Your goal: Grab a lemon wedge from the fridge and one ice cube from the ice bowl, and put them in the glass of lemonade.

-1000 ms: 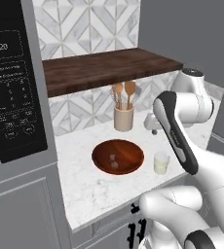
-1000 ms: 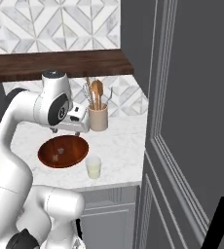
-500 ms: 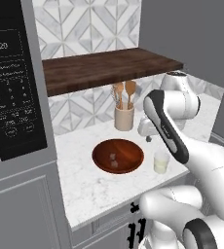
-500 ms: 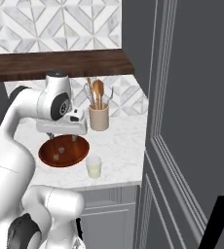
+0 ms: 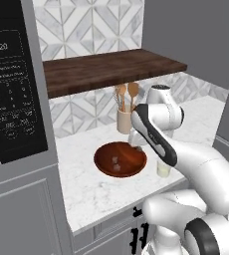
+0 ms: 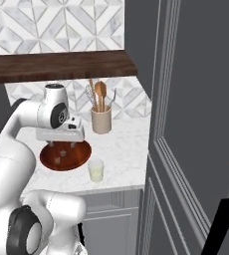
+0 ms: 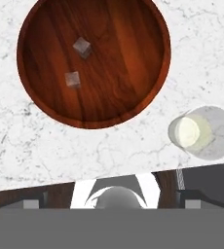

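A white robot arm holds its gripper (image 6: 60,145) above a round reddish-brown wooden ice bowl (image 7: 148,73) on a white marble worktop (image 5: 86,187). The fingers (image 6: 50,144) are spread fully wide and hold nothing.

Inside the bowl lie two small translucent ice cubes: one ice cube (image 7: 82,47) nearer the middle, a second cube (image 7: 72,80) just beside it, close but apart. Just beside the bowl, not touching it, stands the glass of lemonade (image 7: 201,132), a clear tumbler holding pale yellowish liquid. Behind them a beige crock (image 5: 124,121) holds wooden spoons. No lemon wedge can be seen, and nothing floats visibly in the glass.

Likely risks: the cubes are tiny and probably slick, so closing fingers could squirt one away or catch both. A descent off to one side might strike the bowl's rim and shove it into the glass, tipping or spilling the lemonade.
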